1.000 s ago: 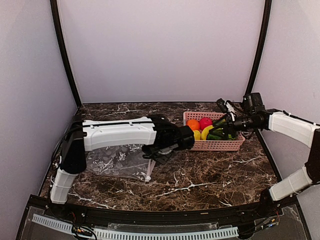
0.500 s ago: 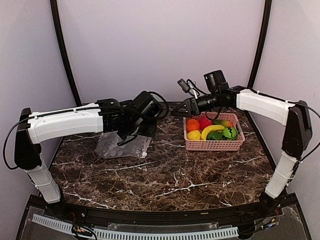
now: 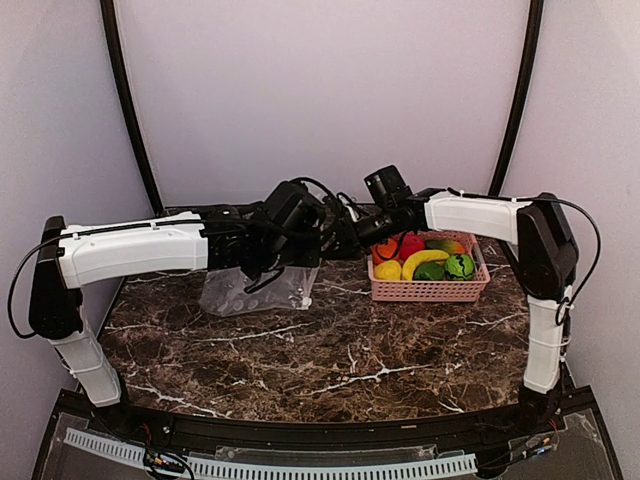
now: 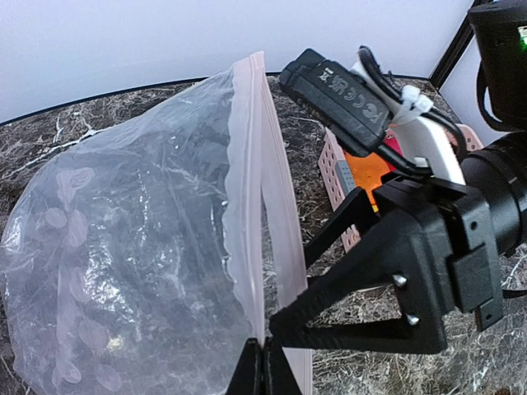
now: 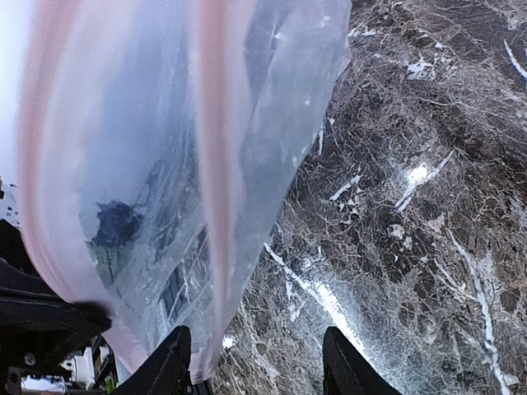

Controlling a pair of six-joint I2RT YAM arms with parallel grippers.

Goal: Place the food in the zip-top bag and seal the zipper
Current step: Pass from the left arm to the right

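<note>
Two claws: the left claw (image 4: 263, 368) is pressed together on the bag's pink strip. The right claw (image 5: 254, 355) is spread with the bag's free lip between its fingers, close against the bag's mouth.
Bag (image 3: 252, 292): held up by its strip edge in the left claw. Its lower part sags onto the table (image 3: 380, 350), just left of the basket (image 3: 425, 293).
Strip (image 4: 246, 164): the two pink lips are apart near the pinch and meet further up, so the mouth looks partly parted.
Food: all of it lies in the basket, none in the bag: banana (image 3: 425, 262), lemon (image 3: 387, 270), red fruit (image 3: 410, 246) and green pieces (image 3: 460, 266).
How the bag will handle: it is thin, light film that looks floppy and slick, so it will likely fold shut if held by one lip alone.
Where to hold it: the strip is the stiffest part. The free lip, opposite the left claw's pinch, looks like the place for the right claw to take hold and pull the mouth wide.
How the food will handle: the pieces are small, hard, light and smooth. The round ones may roll or squirt out of a pinch, while the banana offers a longer side to grip.
Hidden in the top view: the left claw's fingertips sit under its own wrist. The right claw's tips are lost among dark parts, and its arm covers part of the basket's far left corner.
Hard to make out: the right wrist view is blurred at close range. I cannot tell whether a finger touches the film.
</note>
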